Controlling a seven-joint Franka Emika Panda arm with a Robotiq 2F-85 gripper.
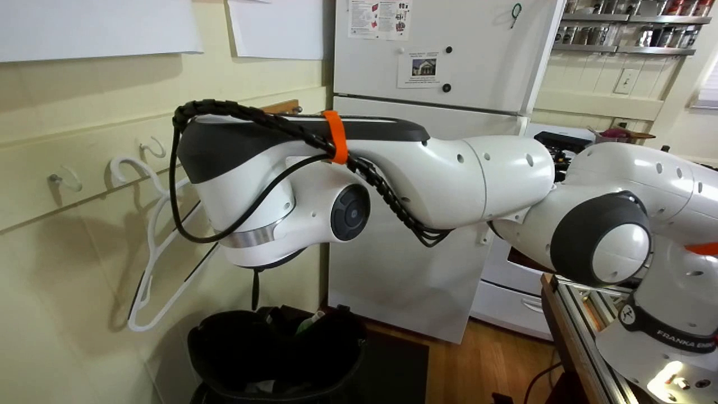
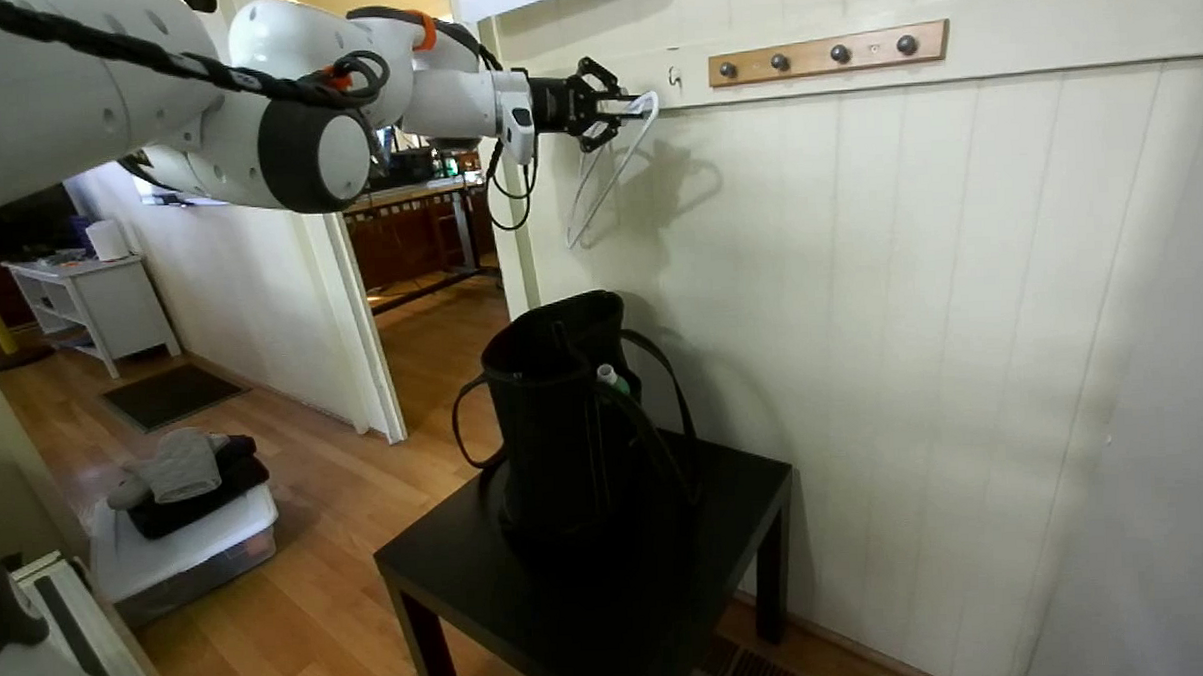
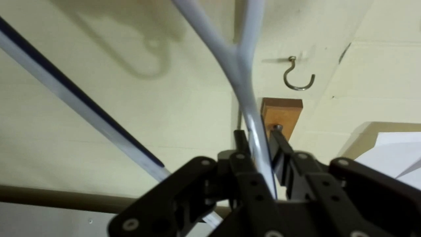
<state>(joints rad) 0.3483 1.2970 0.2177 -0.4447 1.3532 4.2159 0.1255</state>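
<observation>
The white plastic clothes hanger is in the air near the cream panelled wall, pinched by the black jointed two-fingered claw, higher than the open black soft-sided bag on the low black square-legged desk.

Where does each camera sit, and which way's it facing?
An exterior view: beside the arm, facing the fridge; arm shows.
An exterior view: beside the arm, facing the wall and black bag; arm and claw show.
Wrist view: behind the claw, facing the wall and white hanger; only claw shows.
Shared in both exterior views: arm, black bag, white hanger.
</observation>
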